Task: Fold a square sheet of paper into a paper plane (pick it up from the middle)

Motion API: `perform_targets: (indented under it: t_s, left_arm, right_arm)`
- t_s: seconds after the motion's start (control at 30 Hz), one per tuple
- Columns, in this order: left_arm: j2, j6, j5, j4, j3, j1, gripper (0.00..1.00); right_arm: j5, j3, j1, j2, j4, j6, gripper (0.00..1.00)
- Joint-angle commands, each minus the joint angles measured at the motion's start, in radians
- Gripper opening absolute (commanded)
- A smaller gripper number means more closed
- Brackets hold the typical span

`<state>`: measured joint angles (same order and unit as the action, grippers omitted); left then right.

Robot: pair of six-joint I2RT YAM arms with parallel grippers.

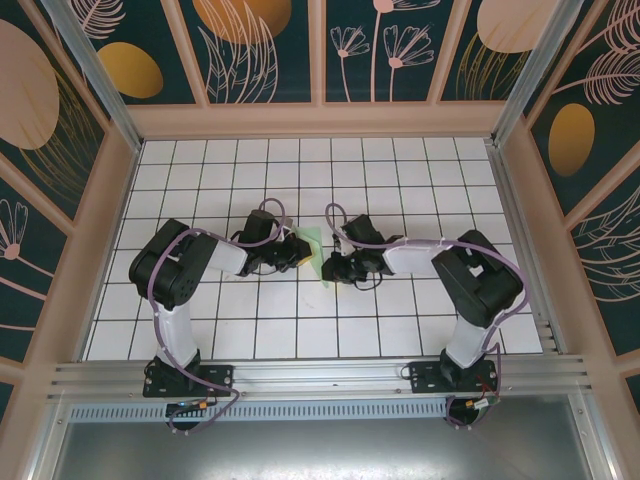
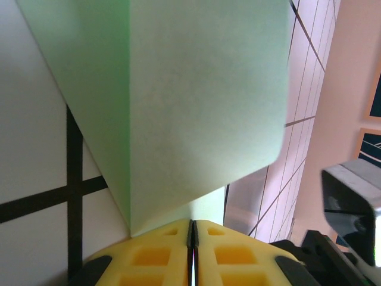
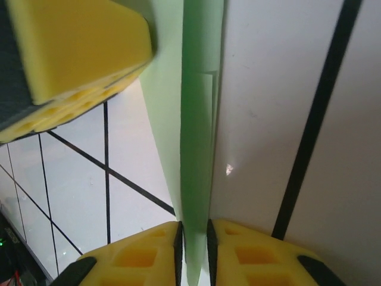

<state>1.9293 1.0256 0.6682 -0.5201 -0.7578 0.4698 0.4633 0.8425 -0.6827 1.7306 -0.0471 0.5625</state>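
The left claw is closing on one edge of the folded green paper. The paper is over the middle of the white tiled table, right between both claws. The right claw is part open around its other edge.

Sheet of paper: smooth, matt, pale green. Fingers: yellow moulded plastic (dull finish). Table: white gridded surface, slight sheen. Frame rail: brushed metal.
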Motion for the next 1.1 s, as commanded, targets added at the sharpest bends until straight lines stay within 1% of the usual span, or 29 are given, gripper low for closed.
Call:
perform_targets:
  t_s: [0.0,0.03,0.17,0.27,0.37,0.53,0.8,0.9,1.07]
  left_arm:
    - [0.063,-0.02,-0.119,0.112,0.024,0.0,0.13]
    - [0.062,-0.021,-0.12,0.113,0.024,0.0,0.13]
    - [0.061,-0.022,-0.122,0.12,0.02,0.0,0.12]
    - [0.062,-0.024,-0.125,0.123,0.021,0.0,0.11]
    - [0.063,-0.025,-0.129,0.128,0.019,-0.001,0.1]
    - [0.069,-0.035,-0.148,0.152,0.013,-0.001,0.09]
    - [0.075,-0.074,-0.243,0.249,-0.01,-0.001,0.0]
    - [0.08,-0.092,-0.273,0.282,-0.022,0.0,0.0]
    - [0.091,-0.102,-0.283,0.293,-0.029,-0.001,0.0]
  right_arm:
    - [-0.06,0.034,-0.001,-0.074,-0.024,-0.005,0.24]
    - [-0.052,0.04,-0.001,-0.067,-0.017,-0.003,0.23]
    - [0.0,0.083,-0.016,0.015,0.022,0.008,0.1]
    - [0.02,0.106,-0.024,0.071,0.058,0.023,0.05]
    - [0.029,0.111,-0.024,0.104,0.081,0.028,0.02]
    - [0.05,0.1,-0.021,0.122,0.05,-0.02,0.01]
    - [0.091,0.02,-0.024,0.095,-0.037,-0.115,0.0]
    - [0.1,-0.001,-0.025,0.075,-0.061,-0.142,0.0]
    - [0.115,-0.05,-0.024,0.041,-0.077,-0.161,0.01]
